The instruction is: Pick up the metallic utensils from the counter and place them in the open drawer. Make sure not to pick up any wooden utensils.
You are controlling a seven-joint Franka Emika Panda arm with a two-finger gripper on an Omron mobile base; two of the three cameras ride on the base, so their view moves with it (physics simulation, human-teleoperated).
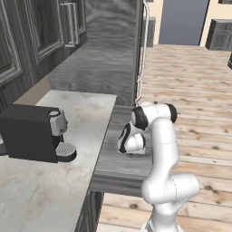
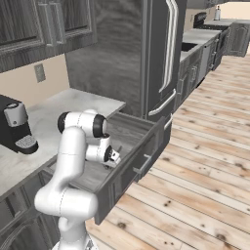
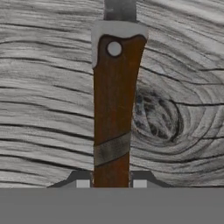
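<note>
In the hand view a knife (image 3: 113,109) with a brown handle, a rivet and grey metal at its far end runs straight away from me. My gripper (image 3: 111,181) is shut on the handle's near end, one fingertip on each side. Behind the knife lies the grey grained floor of the open drawer (image 3: 175,65). From the base views my gripper (image 1: 131,152) (image 2: 113,158) points down inside the open drawer (image 1: 111,183) (image 2: 141,161), which juts out beside the counter (image 1: 77,118) (image 2: 63,105). I cannot tell whether the knife touches the drawer floor. The fork and the wooden utensils are out of view.
A black coffee machine (image 1: 31,131) (image 2: 14,124) stands on the counter left of the drawer. A tall dark fridge (image 1: 113,45) (image 2: 146,49) rises just behind the drawer. Wooden floor (image 1: 199,90) (image 2: 205,161) stretches out to the right.
</note>
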